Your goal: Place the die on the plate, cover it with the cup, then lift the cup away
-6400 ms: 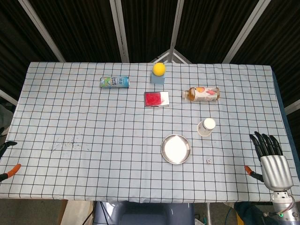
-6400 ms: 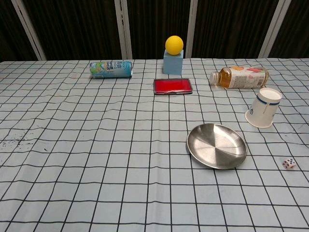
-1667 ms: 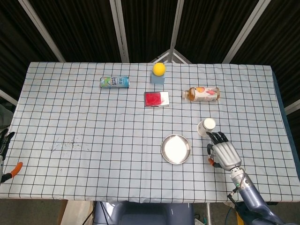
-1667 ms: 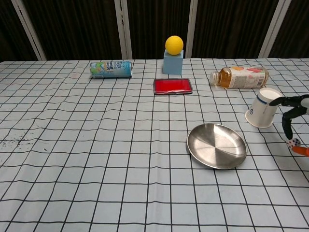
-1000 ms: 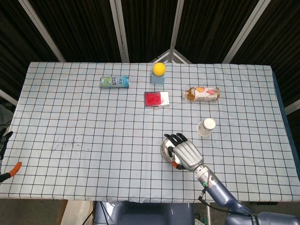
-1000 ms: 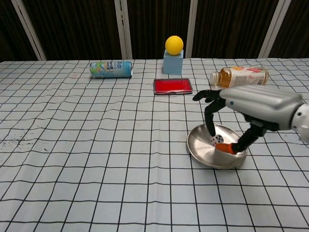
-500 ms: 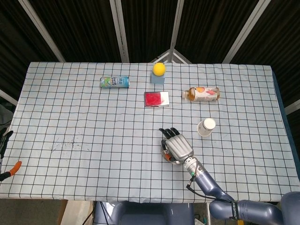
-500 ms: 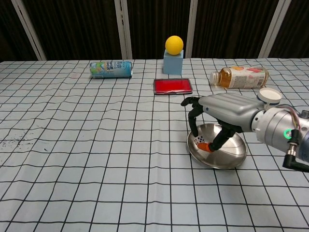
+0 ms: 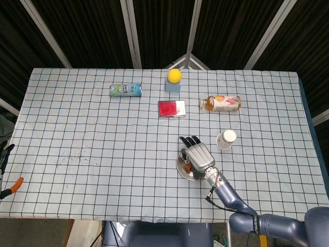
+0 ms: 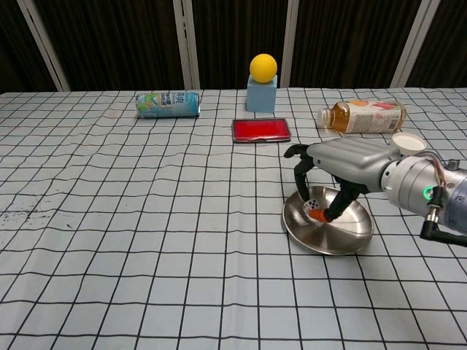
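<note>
My right hand (image 9: 198, 155) (image 10: 349, 163) hovers over the round metal plate (image 9: 182, 166) (image 10: 330, 243) at the table's near right. It pinches the small white die (image 10: 311, 205) between a fingertip and its orange-tipped thumb, just above the plate's left half. In the head view the hand hides the die. The white paper cup (image 9: 226, 139) stands right of the plate; in the chest view only the cup's rim (image 10: 407, 141) shows behind the hand. Only the fingertips of my left hand (image 9: 6, 153) show at the far left edge, spread apart and holding nothing.
At the back lie a blue drink can (image 9: 125, 90) (image 10: 167, 103), a red flat box (image 9: 171, 109) (image 10: 260, 130), a yellow ball on a blue block (image 9: 174, 76) (image 10: 263, 68) and a tea bottle on its side (image 9: 221, 103) (image 10: 363, 116). A checked cloth covers the table.
My right hand took the die from the cloth right of the plate and carried it left over the plate. In the last half second it shifted slightly right and lifted the die.
</note>
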Action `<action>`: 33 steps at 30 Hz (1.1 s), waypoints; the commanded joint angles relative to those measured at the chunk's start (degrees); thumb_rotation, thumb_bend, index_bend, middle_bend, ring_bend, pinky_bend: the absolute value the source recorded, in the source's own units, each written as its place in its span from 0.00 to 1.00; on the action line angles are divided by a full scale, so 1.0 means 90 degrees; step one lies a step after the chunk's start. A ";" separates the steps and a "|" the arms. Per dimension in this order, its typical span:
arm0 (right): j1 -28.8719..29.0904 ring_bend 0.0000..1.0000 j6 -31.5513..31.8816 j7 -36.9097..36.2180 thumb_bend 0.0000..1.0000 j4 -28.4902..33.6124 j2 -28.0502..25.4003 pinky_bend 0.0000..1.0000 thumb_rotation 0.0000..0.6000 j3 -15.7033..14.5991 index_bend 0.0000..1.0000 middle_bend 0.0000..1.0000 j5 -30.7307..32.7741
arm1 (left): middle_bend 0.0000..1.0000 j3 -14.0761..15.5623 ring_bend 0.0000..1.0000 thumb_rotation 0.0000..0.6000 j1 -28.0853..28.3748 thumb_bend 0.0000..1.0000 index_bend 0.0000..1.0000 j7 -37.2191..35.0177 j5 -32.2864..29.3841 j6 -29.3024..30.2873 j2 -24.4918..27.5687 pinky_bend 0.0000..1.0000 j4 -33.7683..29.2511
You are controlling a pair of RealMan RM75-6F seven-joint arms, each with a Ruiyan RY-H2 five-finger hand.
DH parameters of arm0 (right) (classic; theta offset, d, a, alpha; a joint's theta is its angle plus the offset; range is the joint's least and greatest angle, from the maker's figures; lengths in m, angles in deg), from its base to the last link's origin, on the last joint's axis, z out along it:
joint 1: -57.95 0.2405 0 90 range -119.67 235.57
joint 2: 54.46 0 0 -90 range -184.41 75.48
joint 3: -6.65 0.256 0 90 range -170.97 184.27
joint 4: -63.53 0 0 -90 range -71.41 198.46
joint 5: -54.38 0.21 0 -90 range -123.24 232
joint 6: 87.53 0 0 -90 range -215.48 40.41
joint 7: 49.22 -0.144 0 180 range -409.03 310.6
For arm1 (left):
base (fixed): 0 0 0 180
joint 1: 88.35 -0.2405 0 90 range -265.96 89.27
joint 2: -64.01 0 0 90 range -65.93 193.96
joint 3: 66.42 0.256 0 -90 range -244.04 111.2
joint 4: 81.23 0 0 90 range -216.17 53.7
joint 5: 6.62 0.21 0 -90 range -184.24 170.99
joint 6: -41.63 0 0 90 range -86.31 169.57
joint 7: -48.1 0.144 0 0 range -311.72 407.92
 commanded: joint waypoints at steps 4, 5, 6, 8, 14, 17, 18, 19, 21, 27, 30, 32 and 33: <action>0.0017 0.13 -0.0046 0.0011 0.42 -0.0050 -0.0056 0.12 1.00 -0.0072 0.68 0.11 0.0096 | 0.00 0.0003 0.00 1.00 0.0010 0.36 0.02 0.0026 -0.0019 -0.0030 -0.0007 0.00 0.0001; 0.0016 0.13 -0.0056 0.0022 0.42 -0.0063 -0.0072 0.12 1.00 -0.0096 0.68 0.11 0.0115 | 0.00 0.0004 0.00 1.00 0.0014 0.36 0.02 0.0041 -0.0024 -0.0039 -0.0010 0.00 -0.0002; 0.0018 0.13 -0.0071 0.0033 0.42 -0.0063 -0.0092 0.12 1.00 -0.0120 0.68 0.11 0.0131 | 0.00 0.0005 0.00 1.00 0.0016 0.36 0.02 0.0057 -0.0027 -0.0044 -0.0013 0.00 -0.0005; 0.0021 0.13 -0.0088 0.0046 0.42 -0.0049 -0.0129 0.12 1.00 -0.0147 0.68 0.11 0.0161 | 0.00 0.0005 0.00 1.00 0.0018 0.36 0.02 0.0078 -0.0027 -0.0044 -0.0019 0.00 -0.0010; 0.0036 0.11 -0.0204 0.0026 0.41 0.0165 -0.0355 0.10 1.00 -0.0217 0.53 0.11 0.0271 | 0.00 0.0013 0.00 1.00 0.0021 0.36 0.02 0.0150 -0.0029 -0.0047 -0.0042 0.00 -0.0021; 0.0072 0.10 -0.0283 0.0086 0.34 0.0306 -0.0461 0.10 1.00 -0.0245 0.36 0.11 0.0403 | 0.00 0.0016 0.00 1.00 0.0025 0.36 0.02 0.0171 -0.0034 -0.0059 -0.0048 0.00 -0.0029; 0.0083 0.10 -0.0287 0.0100 0.31 0.0338 -0.0475 0.10 1.00 -0.0243 0.33 0.11 0.0447 | 0.00 0.0017 0.00 1.00 0.0025 0.36 0.02 0.0177 -0.0034 -0.0059 -0.0048 0.00 -0.0031; 0.0093 0.10 -0.0285 0.0111 0.27 0.0363 -0.0481 0.10 1.00 -0.0240 0.30 0.11 0.0487 | 0.00 0.0019 0.00 1.00 0.0024 0.36 0.02 0.0181 -0.0032 -0.0056 -0.0048 0.00 -0.0032; 0.0107 0.10 -0.0270 0.0113 0.23 0.0389 -0.0476 0.09 1.00 -0.0228 0.24 0.11 0.0543 | 0.00 0.0019 0.00 1.00 0.0020 0.36 0.02 0.0178 -0.0026 -0.0045 -0.0048 0.00 -0.0034; 0.0178 0.10 -0.0244 0.0203 0.18 0.0365 -0.0439 0.09 1.00 -0.0225 0.16 0.09 0.0763 | 0.00 0.0001 0.00 1.00 0.0012 0.36 0.02 0.0135 -0.0047 -0.0021 -0.0048 0.00 -0.0022; 0.0189 0.10 -0.0167 0.0195 0.18 0.0369 -0.0443 0.09 1.00 -0.0206 0.14 0.09 0.0785 | 0.00 -0.0004 0.00 1.00 0.0017 0.36 0.02 0.0136 -0.0071 -0.0038 -0.0047 0.00 -0.0021; 0.0164 0.10 -0.0025 0.0066 0.18 0.0392 -0.0470 0.09 1.00 -0.0149 0.14 0.09 0.0654 | 0.00 -0.0008 0.00 1.00 0.0020 0.36 0.02 0.0146 -0.0082 -0.0043 -0.0050 0.00 -0.0024; 0.0131 0.10 0.0173 -0.0038 0.18 0.0369 -0.0461 0.09 1.00 -0.0066 0.14 0.09 0.0521 | 0.00 -0.0006 0.00 1.00 0.0020 0.36 0.02 0.0149 -0.0081 -0.0045 -0.0051 0.00 -0.0026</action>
